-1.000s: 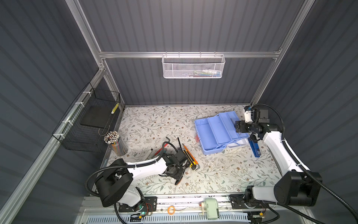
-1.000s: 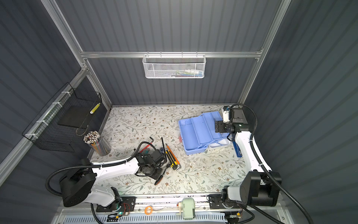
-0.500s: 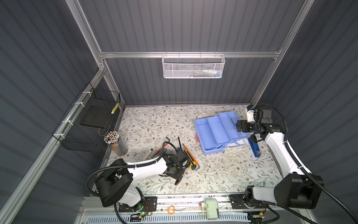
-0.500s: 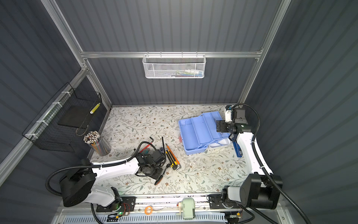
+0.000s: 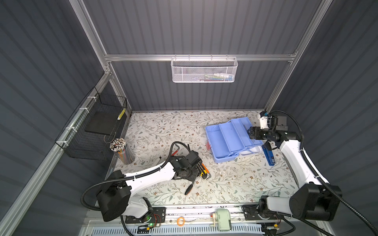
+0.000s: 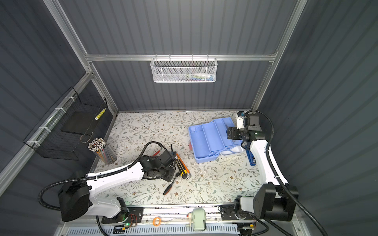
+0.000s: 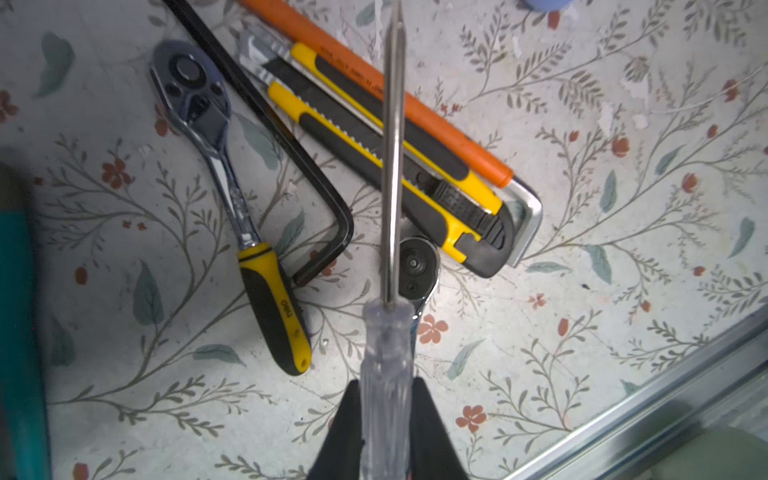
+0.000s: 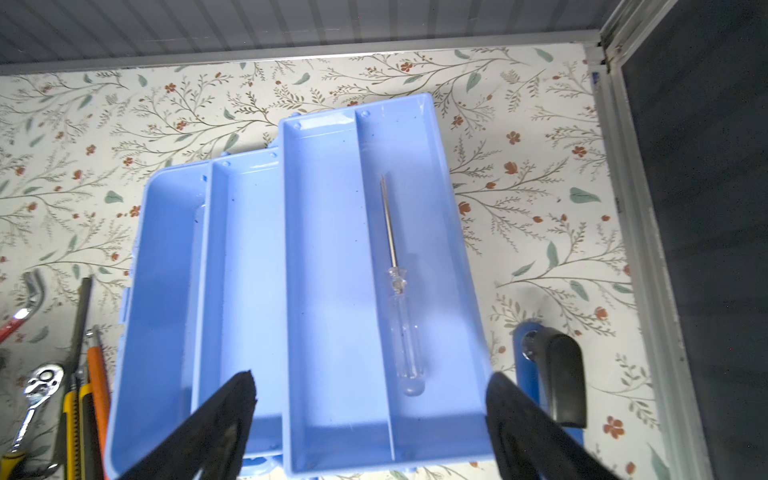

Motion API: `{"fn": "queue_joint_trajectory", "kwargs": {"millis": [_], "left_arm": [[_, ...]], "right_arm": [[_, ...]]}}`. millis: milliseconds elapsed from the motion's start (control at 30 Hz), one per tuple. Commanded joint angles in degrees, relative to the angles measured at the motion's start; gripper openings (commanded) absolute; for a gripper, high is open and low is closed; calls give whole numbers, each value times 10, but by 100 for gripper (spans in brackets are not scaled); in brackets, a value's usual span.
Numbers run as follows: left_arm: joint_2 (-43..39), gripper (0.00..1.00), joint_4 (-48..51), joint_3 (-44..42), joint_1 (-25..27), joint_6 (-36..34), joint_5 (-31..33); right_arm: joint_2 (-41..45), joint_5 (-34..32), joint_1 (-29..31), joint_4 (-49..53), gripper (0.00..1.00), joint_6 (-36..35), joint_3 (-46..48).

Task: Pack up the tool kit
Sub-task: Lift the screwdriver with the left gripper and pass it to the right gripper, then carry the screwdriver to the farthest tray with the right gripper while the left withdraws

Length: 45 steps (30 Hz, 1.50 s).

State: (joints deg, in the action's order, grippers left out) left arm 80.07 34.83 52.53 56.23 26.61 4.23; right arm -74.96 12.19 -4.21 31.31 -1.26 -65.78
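1. Pinching the clear handle of a screwdriver (image 7: 386,345), the left jaws are holding it nearly shut, with one black pad pressing on each side.
2. The screwdriver's metal shaft is pointing away from the jaws. In the left wrist view it is crossing over a yellow-and-black utility knife (image 7: 357,133) and a ratchet head (image 7: 417,266); I cannot tell whether it is touching them.
3. Loose tools are lying close together on the floral worktop (image 7: 623,291): a yellow-handled ratchet (image 7: 232,195), a black hex key (image 7: 291,137) and an orange-sleeved L-shaped key (image 7: 374,79) just beside the knife.
4. The right jaws are standing wide open, gripping nothing, and hanging over the raised tray of the tool kit (image 8: 324,249).
5. In both top views the tool kit (image 5: 229,139) (image 6: 210,139) is sitting open on the right half of the worktop. Its light blue trays are stepping outward and its white lid (image 5: 252,150) is showing beneath them on the right arm's side.
6. A second clear-handled screwdriver (image 8: 399,299) is lying lengthwise in the top tray, in the long compartment farthest from the lower trays.
7. A blue tool (image 5: 269,153) is lying on the worktop just beside the kit, below the right arm.
8. A white mesh basket (image 5: 204,70) is hanging on the back wall, a black wire basket (image 5: 96,126) is hanging on the left wall, and a cup of pencils (image 5: 122,150) is standing near it.
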Motion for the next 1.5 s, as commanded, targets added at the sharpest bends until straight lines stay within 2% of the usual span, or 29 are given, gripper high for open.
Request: {"fn": "queue_joint_trajectory", "kwargs": {"millis": [0,267,400,633,833,1200,1400,1467], "left_arm": [[-10,16,6,36,2,-8,23],[46,16,-75,113,-4,-28,23],[85,16,-116,154,-8,-34,6],[144,16,-181,198,-16,-31,-61],[175,15,-227,222,-16,-16,-107],[191,15,-278,227,-15,12,-141],[196,16,-299,227,-15,24,-156],[198,20,-298,227,-15,26,-159]], "right_arm": [[17,63,11,-2,83,49,16],[66,136,77,-76,73,168,92],[90,147,127,-138,68,237,137],[101,136,200,-209,59,314,175],[85,132,232,-232,51,338,181],[60,126,243,-233,34,339,177],[65,127,243,-231,14,338,177],[67,128,243,-230,10,336,175]]}}
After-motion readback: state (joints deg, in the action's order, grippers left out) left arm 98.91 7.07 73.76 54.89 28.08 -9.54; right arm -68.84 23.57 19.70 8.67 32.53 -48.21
